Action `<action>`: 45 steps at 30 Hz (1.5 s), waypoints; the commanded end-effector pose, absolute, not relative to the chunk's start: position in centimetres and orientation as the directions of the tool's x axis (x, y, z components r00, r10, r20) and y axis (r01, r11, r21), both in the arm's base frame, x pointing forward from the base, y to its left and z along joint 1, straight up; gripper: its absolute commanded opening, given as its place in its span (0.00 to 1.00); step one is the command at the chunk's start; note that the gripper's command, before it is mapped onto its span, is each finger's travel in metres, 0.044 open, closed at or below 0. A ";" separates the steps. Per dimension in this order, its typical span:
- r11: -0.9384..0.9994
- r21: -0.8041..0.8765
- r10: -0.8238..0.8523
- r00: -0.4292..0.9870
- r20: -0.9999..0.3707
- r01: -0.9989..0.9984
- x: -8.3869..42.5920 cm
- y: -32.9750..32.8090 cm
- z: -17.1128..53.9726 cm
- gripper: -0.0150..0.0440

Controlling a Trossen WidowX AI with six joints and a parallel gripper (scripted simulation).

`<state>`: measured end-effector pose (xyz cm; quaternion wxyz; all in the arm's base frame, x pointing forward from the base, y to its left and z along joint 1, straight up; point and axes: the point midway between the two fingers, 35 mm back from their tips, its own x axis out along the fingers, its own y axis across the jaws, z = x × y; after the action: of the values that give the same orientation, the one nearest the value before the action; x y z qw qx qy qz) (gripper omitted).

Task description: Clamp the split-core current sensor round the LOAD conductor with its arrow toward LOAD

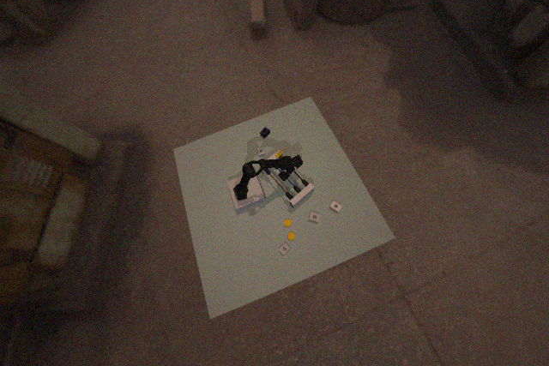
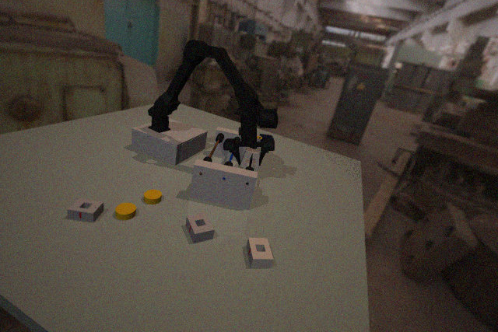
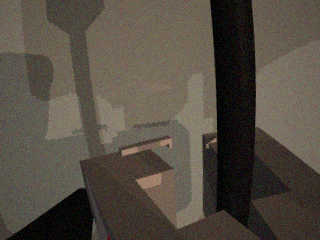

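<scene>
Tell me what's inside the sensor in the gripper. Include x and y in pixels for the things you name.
In the wrist view, a thick black conductor (image 3: 235,100) passes between the two halves of the open sensor (image 3: 125,175) held by the gripper. The sensor's lower inside is cut off by the picture's edge.

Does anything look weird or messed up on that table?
Nothing looks broken or spilled. The yellow discs lie flat, and the black pincer is clamped on the pale sensor at the wire stand. Small pale blocks with square holes sit at different angles, but none looks damaged.
</scene>
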<state>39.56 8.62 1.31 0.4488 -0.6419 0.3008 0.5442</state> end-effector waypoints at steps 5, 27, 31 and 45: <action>-0.416 -0.249 0.102 0.227 -0.969 -0.875 39.6 8.6 1.3 0.25; -0.416 -0.249 0.102 0.227 -0.969 -0.875 39.6 8.6 1.3 0.25; -0.416 -0.249 0.102 0.227 -0.969 -0.875 39.6 8.6 1.3 0.25; -0.420 -0.208 0.085 0.190 -0.978 -0.883 39.6 8.6 1.5 0.25</action>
<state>39.61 8.63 1.49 0.4462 -0.6399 0.3037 0.5469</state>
